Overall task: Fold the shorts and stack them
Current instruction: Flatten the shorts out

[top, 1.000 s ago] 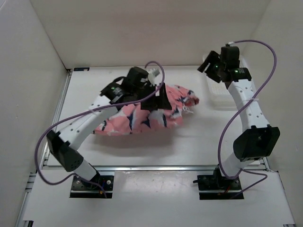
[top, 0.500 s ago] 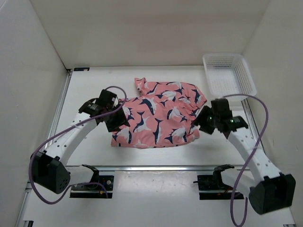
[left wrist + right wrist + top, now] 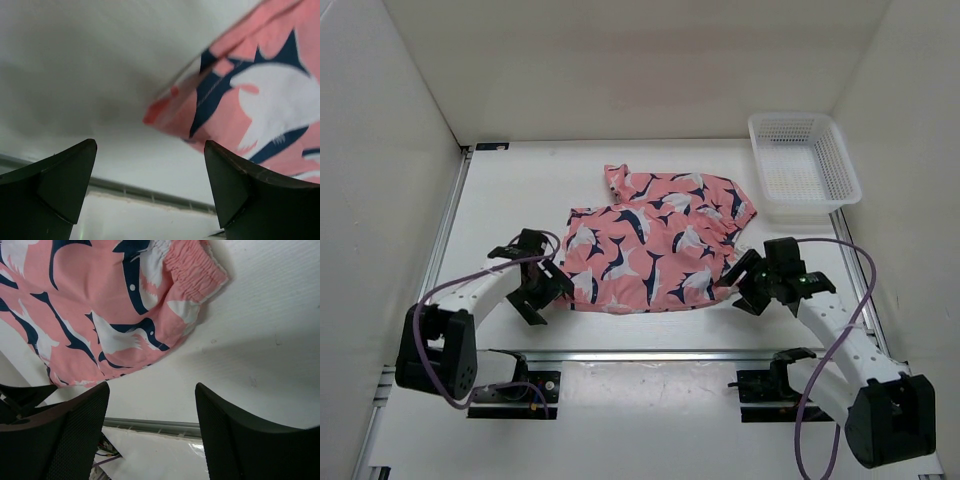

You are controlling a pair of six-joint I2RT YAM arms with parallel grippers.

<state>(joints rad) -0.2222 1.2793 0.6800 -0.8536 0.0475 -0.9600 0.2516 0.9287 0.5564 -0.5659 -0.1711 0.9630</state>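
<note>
The salmon-pink shorts (image 3: pixel 655 240) with navy-and-white sharks lie spread flat in the middle of the table. My left gripper (image 3: pixel 552 290) is open and empty just left of the shorts' near-left corner, which shows in the left wrist view (image 3: pixel 250 100). My right gripper (image 3: pixel 745 285) is open and empty just right of the shorts' near-right corner; the elastic waistband (image 3: pixel 192 272) shows in the right wrist view, above my fingers (image 3: pixel 75 430). Neither gripper touches the fabric.
A white plastic mesh basket (image 3: pixel 803 165) stands at the back right of the table. A metal rail (image 3: pixel 650 352) runs along the table's near edge. White walls enclose the left, back and right sides.
A second ago the shorts were bunched under the left gripper and the right arm was over the basket. Now the shorts lie flat, and both grippers have drawn back toward the near edge, open.
</note>
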